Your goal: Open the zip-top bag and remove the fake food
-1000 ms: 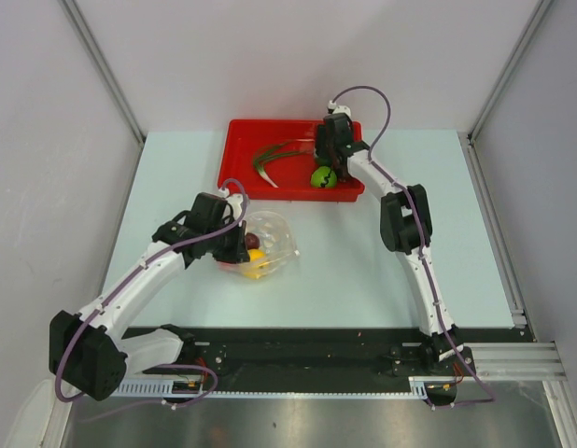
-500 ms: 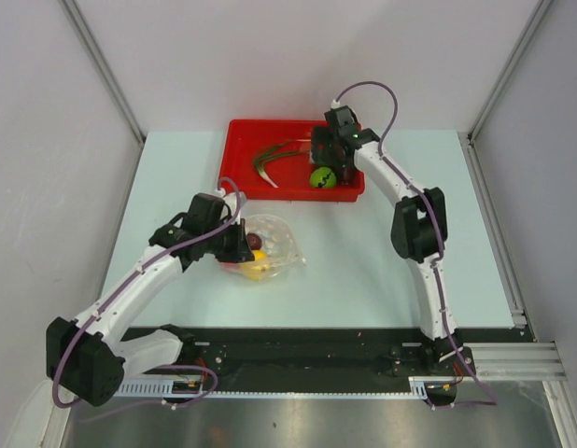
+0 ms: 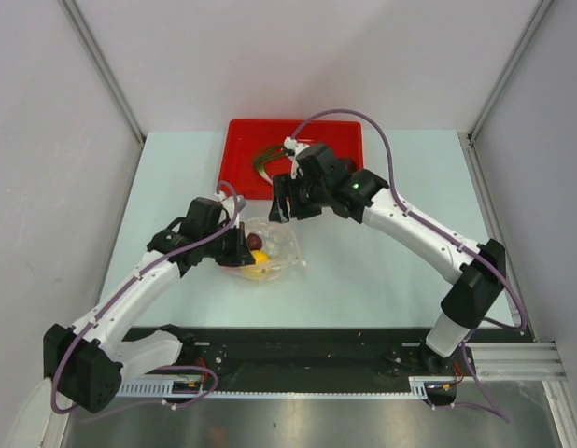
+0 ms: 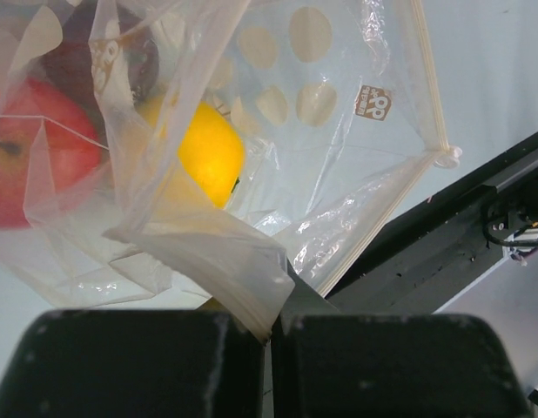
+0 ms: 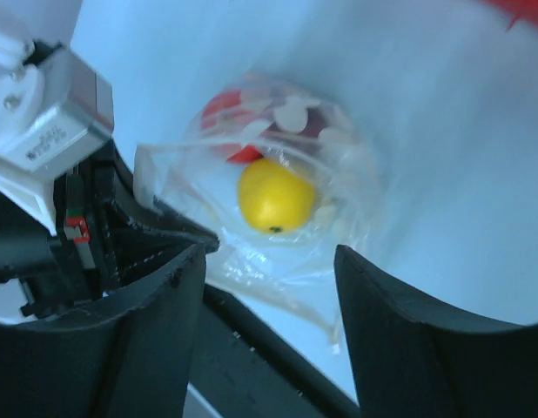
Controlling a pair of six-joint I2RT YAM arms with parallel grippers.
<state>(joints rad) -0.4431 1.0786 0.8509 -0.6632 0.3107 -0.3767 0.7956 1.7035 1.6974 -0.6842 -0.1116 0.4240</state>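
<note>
- Left gripper (image 4: 269, 324): you see its fingers pressed together, pinching a fold of the zip-top bag (image 4: 339, 165) at the fingertips.
- Just beyond those fingertips, the bag holds a yellow ball (image 4: 208, 152), a red ball (image 4: 30, 165) and a dark maroon piece (image 4: 82, 57).
- Right gripper (image 5: 269, 257): you see its fingers spread and empty above the bag, with the yellow ball framed between them.
- The green onion (image 3: 262, 161) lies in the red tray (image 3: 237, 140), beyond the right gripper.

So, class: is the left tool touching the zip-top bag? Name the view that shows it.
Touching. The left wrist view shows the left tool shut on a fold of the zip-top bag.
</note>
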